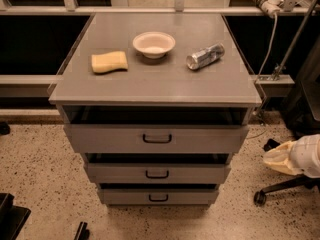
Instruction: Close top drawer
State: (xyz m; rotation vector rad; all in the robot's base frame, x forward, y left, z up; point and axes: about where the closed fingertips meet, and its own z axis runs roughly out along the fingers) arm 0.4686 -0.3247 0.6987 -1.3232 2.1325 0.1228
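Nearest, the pincer [280,157] hung low at the right, well apart from the cabinet; whether its jaws were apart or together I cannot tell. The top drawer [110,138] stood slightly out beneath the bench [150,86], dark gap above, probably wanting a push on its front. Sponge [109,62], bowl [154,44] and can [205,57] lay farther back, clear of it

We read no text, labels, numbers anywhere (not even on can [205,57]); gripper [273,158] right of top drawer [200,139], apart from it.
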